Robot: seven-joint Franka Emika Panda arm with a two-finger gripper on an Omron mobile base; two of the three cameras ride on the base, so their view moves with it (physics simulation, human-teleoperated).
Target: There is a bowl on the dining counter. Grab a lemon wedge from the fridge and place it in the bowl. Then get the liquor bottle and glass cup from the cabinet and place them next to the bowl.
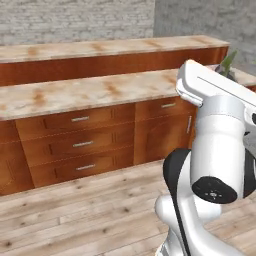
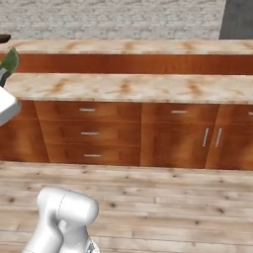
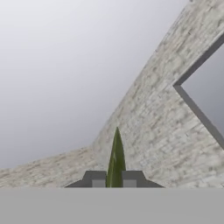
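Right now the claw point(image 3: 114, 180) is pinching a thin green lemon wedge point(image 3: 116, 157) between its two dark tips. The wedge sticks up from the tips like a little leaf. Behind it in the hand view are a pale ceiling, a grey brick wall and the corner of a dark frame on the right.

From the left base view, a lower surface point(image 1: 75, 95) with brown wood drawers point(image 1: 80, 142) runs across, and the higher dining counter point(image 1: 100, 49) stands behind it. The white arm point(image 1: 220, 150) rises at the right, with the green wedge point(image 1: 227, 62) peeking out past its top.

From the right base view, the wedge point(image 2: 10, 62) sits at the far left edge, up by the dining counter point(image 2: 138, 47). A small dark thing at the top left edge may be the bowl point(image 2: 4, 38), but I cannot tell.
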